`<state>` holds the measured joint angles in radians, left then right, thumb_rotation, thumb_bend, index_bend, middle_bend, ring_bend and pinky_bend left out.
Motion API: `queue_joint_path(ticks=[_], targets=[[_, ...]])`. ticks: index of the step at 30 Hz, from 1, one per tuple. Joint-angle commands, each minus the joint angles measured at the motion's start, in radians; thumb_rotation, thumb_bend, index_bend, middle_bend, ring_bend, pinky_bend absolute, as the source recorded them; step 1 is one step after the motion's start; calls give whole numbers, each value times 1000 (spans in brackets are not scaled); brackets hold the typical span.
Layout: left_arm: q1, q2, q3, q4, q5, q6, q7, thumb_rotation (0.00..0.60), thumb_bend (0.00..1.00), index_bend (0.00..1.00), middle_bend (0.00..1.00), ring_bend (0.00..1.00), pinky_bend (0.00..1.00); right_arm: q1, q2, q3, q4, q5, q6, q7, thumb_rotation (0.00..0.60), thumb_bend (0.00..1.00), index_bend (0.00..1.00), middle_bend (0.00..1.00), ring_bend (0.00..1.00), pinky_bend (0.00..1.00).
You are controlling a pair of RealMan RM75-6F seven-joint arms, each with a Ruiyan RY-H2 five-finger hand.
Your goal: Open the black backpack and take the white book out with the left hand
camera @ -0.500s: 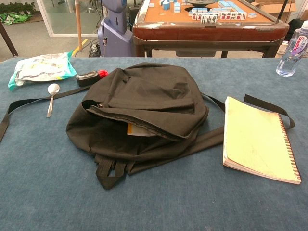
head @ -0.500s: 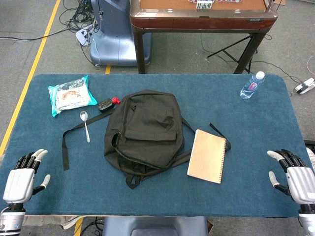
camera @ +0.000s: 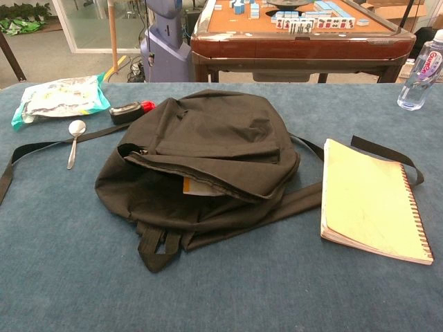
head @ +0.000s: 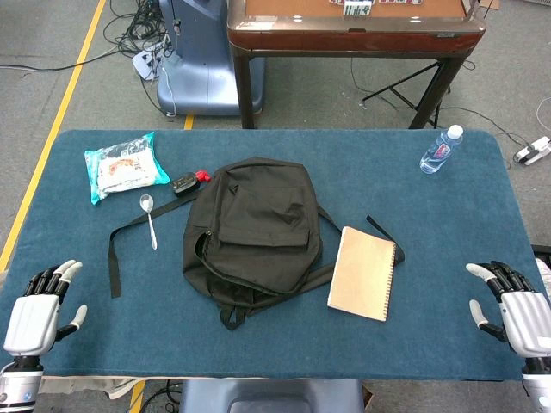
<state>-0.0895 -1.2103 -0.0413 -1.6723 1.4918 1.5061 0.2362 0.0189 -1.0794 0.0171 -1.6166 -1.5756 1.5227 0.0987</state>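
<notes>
The black backpack (head: 254, 237) lies flat in the middle of the blue table, its main zip partly open along the near side (camera: 197, 169). Through that gap a white and orange corner of something (camera: 201, 187) shows inside. My left hand (head: 36, 314) hovers open above the table's near left corner, far from the bag. My right hand (head: 515, 311) hovers open above the near right corner. Neither hand appears in the chest view.
A tan spiral notebook (head: 363, 273) lies right of the bag on a strap. A spoon (head: 149, 218), a teal snack packet (head: 124, 165) and a small black and red item (head: 188, 181) lie to the left. A water bottle (head: 441, 150) stands far right.
</notes>
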Motion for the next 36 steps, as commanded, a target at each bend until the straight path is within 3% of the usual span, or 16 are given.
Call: queue_joint_path(ticks=[1,12,17,21,28,34,36], targets=[[-1,2,-1,-2,2,1,3,600,352,179,143,134,136,8,5,-1,-1,-8,-8,-4,600,389,216,225,130,196],[-1,7,-3,-10,3,4,5,600,352,179,143,134,136,92,34,-1,-36,-102,-77,-37,600,389,216,229,129,196],[-2,10,-4,-14,5,5,5,600,352,179,143,134,136,185,53,2,-78,-165,-173,-33,600,375,216,242,130,196],[-1,9,-3,-18,8,7,7,600,353,179,143,134,136,276,45,15,-107,-202,-269,-36,600,296,216,243,129,195],[2,15,-2,-22,12,13,9,600,353,179,142,134,136,447,-28,59,-113,-181,-470,-28,600,147,216,243,129,196],[0,19,-1,-25,15,11,14,600,353,179,143,134,136,593,-125,114,-74,-91,-650,-40,600,102,216,243,130,196],[0,19,-2,-25,15,11,15,600,353,179,143,134,136,600,-131,117,-71,-86,-658,-43,600,88,216,243,129,196]])
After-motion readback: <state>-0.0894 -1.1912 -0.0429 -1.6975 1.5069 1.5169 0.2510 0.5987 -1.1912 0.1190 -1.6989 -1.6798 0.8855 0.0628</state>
